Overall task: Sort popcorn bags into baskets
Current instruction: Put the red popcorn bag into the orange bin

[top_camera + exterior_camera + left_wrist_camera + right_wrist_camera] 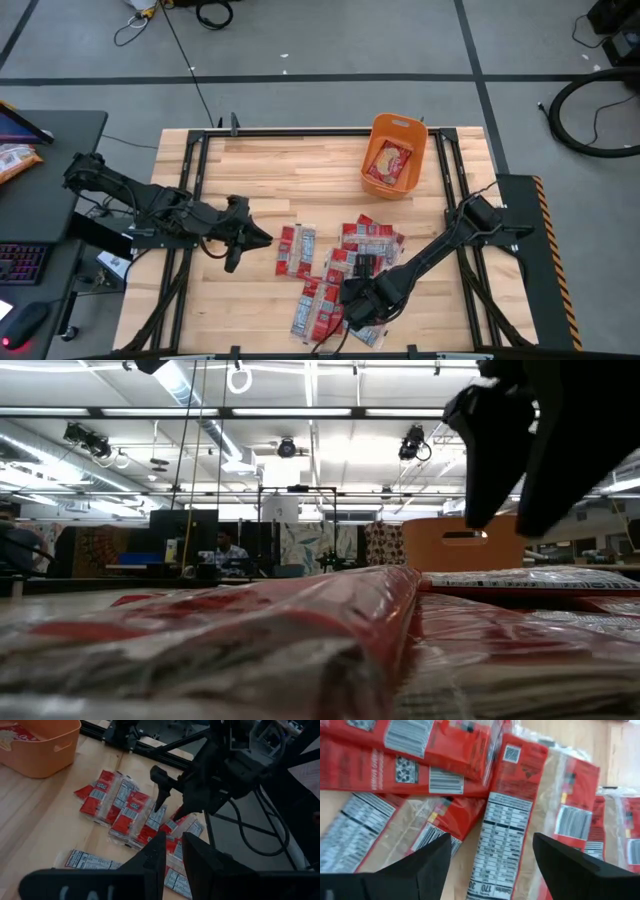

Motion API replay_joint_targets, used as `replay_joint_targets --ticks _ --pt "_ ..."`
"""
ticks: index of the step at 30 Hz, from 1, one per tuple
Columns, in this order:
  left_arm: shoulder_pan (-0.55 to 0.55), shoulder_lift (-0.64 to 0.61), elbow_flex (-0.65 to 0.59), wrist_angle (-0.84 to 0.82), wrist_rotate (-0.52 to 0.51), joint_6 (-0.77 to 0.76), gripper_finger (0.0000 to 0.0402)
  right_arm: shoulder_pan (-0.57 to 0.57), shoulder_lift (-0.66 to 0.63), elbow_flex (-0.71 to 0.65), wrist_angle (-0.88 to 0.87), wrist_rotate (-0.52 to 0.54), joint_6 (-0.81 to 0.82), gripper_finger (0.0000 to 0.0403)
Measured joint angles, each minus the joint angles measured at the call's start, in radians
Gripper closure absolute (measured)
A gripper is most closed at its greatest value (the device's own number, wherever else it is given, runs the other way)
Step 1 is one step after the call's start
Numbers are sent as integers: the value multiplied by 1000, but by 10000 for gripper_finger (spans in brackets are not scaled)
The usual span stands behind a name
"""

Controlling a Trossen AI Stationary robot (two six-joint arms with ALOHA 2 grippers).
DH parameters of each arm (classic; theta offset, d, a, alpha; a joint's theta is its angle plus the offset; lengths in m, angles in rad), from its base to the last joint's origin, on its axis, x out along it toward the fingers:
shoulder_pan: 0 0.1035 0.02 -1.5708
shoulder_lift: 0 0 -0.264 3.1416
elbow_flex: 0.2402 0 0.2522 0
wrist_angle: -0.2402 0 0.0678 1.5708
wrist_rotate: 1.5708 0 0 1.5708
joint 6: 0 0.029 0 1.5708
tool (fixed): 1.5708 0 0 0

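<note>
Your right gripper [487, 865] hangs, jaws apart, over overlapping popcorn bags [502, 820]; you risk pinching two. Left gripper [240, 235] waits, jaws nearly together.

The pale planked wooden surface [260, 170] looks smooth and matt. The small red flat popcorn bags [345, 265] seem wrapped in glossy, crinkled clear film. The orange rectangular plastic basket [378, 130] looks smooth, slightly shiny.

A grey floor [320, 50] with dark lines surrounds the wooden tabletop [280, 165]. Beyond the tabletop, cables [210, 12] lie coiled. Ceiling lights [330, 412] run overhead; beside the tabletop stands a dark desk [50, 150].
</note>
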Motion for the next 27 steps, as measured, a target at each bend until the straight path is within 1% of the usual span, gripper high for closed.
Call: replay_joint_targets --ticks 7,12,17,27 --pt "0 0 0 -6 0 0 335 11 47 0 -17 10 10 132" --pt "0 0 0 -11 0 0 335 11 61 0 -49 54 19 149" --pt "0 0 0 -24 0 0 335 11 64 -21 -22 38 20 160" --pt "0 0 0 -34 0 0 335 11 62 -71 -27 40 81 164"
